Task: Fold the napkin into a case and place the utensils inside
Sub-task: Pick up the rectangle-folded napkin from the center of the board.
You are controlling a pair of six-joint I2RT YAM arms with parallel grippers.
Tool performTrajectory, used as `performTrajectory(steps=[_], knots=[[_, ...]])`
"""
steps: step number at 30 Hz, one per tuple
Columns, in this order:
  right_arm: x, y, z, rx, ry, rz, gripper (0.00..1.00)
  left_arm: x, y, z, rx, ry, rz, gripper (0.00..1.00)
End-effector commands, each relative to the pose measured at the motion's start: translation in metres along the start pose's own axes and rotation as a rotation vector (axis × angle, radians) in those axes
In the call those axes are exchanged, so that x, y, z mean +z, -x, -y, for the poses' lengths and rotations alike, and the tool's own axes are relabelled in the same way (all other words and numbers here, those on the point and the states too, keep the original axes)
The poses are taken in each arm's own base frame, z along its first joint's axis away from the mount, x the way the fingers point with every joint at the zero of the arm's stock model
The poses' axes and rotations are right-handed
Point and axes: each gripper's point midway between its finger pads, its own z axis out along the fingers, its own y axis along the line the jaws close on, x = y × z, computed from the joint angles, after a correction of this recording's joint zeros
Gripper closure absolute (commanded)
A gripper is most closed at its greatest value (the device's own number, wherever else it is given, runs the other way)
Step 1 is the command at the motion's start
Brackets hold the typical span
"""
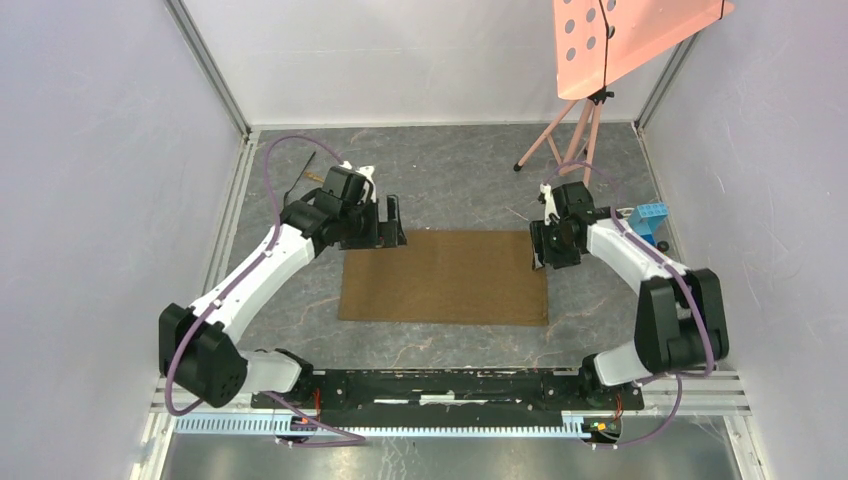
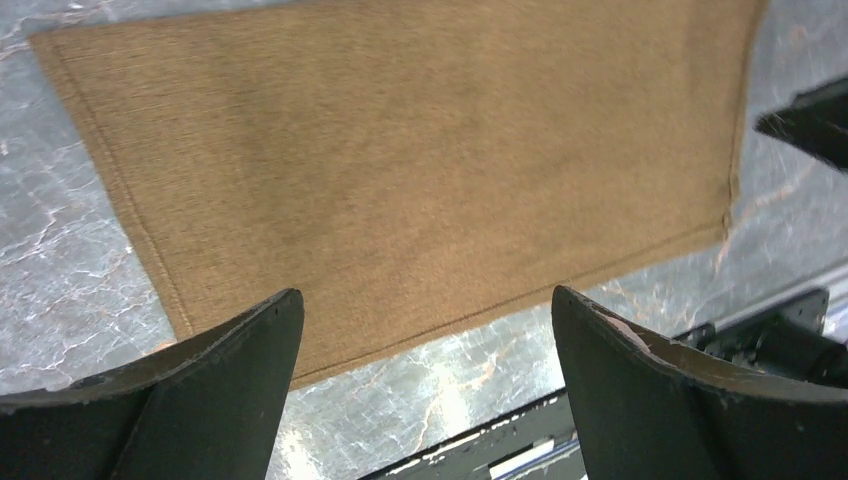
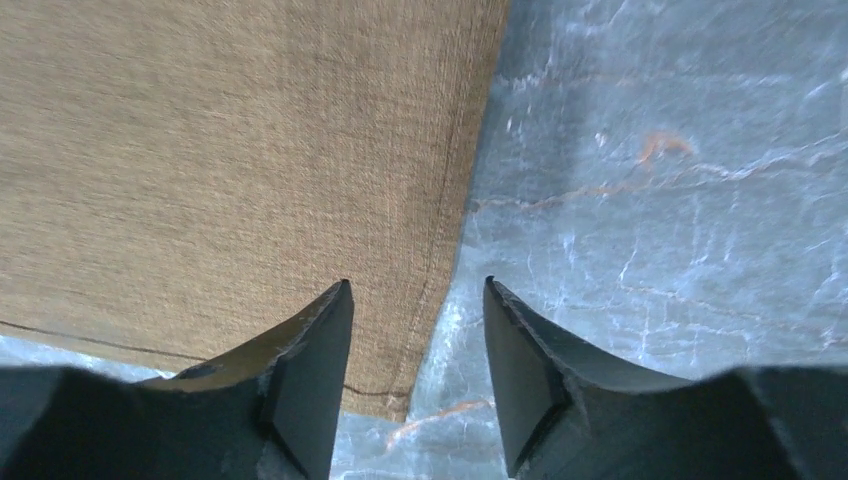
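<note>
From above and behind the arm bases (image 1: 445, 385), we look down on the whole table (image 1: 460, 170). Our wrist cameras hang close over it, peering between the left fingers (image 2: 220, 400) and right fingers (image 3: 300, 400); all three views share the napkin (image 1: 445, 275).

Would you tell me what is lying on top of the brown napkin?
Nothing lies on the napkin; its upper face is bare. The table shows around it, but anything beneath the cloth is covered.

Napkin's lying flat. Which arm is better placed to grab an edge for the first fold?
Right, probably. The right gripper sits low, jaws straddling the side hem of the napkin: one over cloth, one over the table. The left gripper hangs wide open, seemingly higher.
</note>
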Motion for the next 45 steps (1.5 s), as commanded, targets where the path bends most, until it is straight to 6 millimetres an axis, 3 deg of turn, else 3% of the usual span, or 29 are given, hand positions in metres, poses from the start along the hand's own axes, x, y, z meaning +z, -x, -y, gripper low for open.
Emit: performTrajectory(steps=[1,5,15,18,21,24,27,32,39,45], knots=[[0.001,-0.013,0.004,-0.037,-0.01,-0.165,0.47,-0.014,0.007,0.006,0.169,0.001,0.086,0.0],[0.005,-0.017,0.001,-0.017,-0.038,-0.224,0.52,-0.012,-0.002,0.0,0.199,0.005,0.09,0.0],[0.027,-0.027,-0.018,-0.024,-0.09,-0.281,0.45,-0.026,-0.003,0.004,0.233,-0.038,0.134,0.0],[0.033,-0.031,-0.013,-0.029,-0.134,-0.29,0.45,-0.029,-0.004,0.005,0.234,-0.043,0.141,0.0],[0.029,-0.025,-0.017,-0.032,-0.133,-0.266,0.45,-0.029,-0.005,0.006,0.238,-0.045,0.142,0.0],[0.013,-0.007,-0.023,-0.035,-0.121,-0.204,0.43,-0.03,-0.005,0.008,0.242,-0.05,0.144,0.0],[0.001,0.004,-0.018,-0.036,-0.144,-0.157,0.4,-0.031,-0.006,0.008,0.244,-0.052,0.144,0.0],[0.015,-0.01,-0.009,-0.032,-0.141,-0.217,0.42,-0.03,-0.006,0.011,0.244,-0.062,0.143,0.0],[0.031,-0.014,-0.002,-0.037,-0.159,-0.244,0.42,-0.029,-0.006,0.008,0.243,-0.052,0.139,0.0],[0.05,-0.037,-0.004,-0.016,-0.125,-0.25,0.45,-0.028,-0.006,0.006,0.243,-0.042,0.139,0.0]])
